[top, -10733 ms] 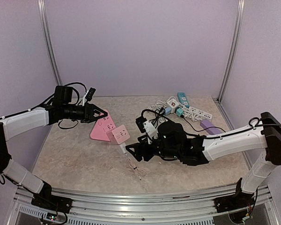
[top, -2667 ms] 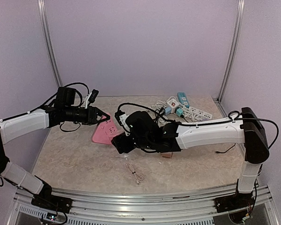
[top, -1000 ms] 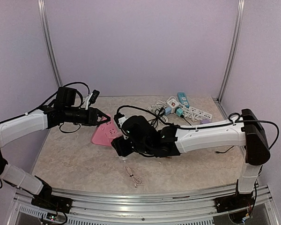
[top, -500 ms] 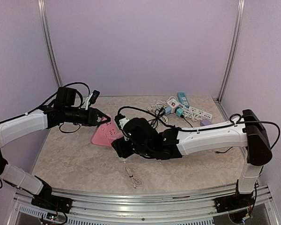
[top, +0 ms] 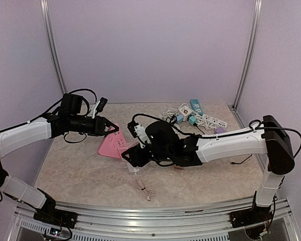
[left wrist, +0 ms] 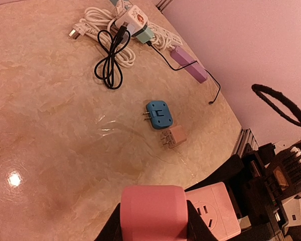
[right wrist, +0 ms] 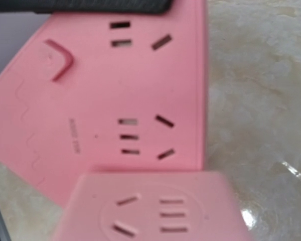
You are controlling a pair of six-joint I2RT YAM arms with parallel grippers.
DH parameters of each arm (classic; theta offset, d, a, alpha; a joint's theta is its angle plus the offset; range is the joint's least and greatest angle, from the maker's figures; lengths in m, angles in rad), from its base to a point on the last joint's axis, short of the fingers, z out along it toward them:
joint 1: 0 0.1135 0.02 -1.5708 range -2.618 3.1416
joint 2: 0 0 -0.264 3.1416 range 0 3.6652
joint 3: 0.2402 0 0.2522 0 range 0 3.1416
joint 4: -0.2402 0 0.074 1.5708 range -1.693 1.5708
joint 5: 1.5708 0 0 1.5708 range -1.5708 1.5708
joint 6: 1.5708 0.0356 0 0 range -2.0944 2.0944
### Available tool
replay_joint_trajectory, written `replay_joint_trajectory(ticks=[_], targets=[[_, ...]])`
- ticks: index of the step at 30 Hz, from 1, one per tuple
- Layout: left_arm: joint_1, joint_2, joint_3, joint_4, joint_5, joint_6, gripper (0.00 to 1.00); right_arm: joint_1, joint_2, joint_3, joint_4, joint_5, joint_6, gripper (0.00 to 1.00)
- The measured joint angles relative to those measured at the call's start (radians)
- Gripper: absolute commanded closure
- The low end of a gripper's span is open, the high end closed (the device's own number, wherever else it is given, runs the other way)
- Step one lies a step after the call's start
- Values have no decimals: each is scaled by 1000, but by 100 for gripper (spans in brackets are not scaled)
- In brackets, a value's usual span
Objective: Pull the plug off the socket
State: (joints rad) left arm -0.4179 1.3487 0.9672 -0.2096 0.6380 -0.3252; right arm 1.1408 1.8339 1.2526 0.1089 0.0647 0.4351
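Observation:
The pink triangular socket lies left of centre, one corner raised. My left gripper is shut on that corner, and in the left wrist view the socket's pink edge fills the gap between the dark fingers. The plug, a pale pink cube, sits against the socket's right edge. My right gripper is closed round it. The right wrist view shows the cube close up over the socket face, with a dark finger edge along the top. Its prongs are hidden.
A thin white cable trails toward the front edge. A blue adapter and a small peach one lie behind the right arm. A black cord, white power strips and a purple one crowd the back right.
The right arm has shifted a little to the left and closed round the cube. The white cable has shifted a little toward the front. The left arm has stayed put.

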Motion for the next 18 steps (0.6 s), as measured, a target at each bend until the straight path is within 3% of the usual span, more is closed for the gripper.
replay_joint_trajectory(ticks=[9,18], targets=[[-4,0,0,-3,-13,0,100,1,0,1,-6,15,-4,100],[3,0,2,16,-10,-1,100,63,42,154,-217,220,-15,100]])
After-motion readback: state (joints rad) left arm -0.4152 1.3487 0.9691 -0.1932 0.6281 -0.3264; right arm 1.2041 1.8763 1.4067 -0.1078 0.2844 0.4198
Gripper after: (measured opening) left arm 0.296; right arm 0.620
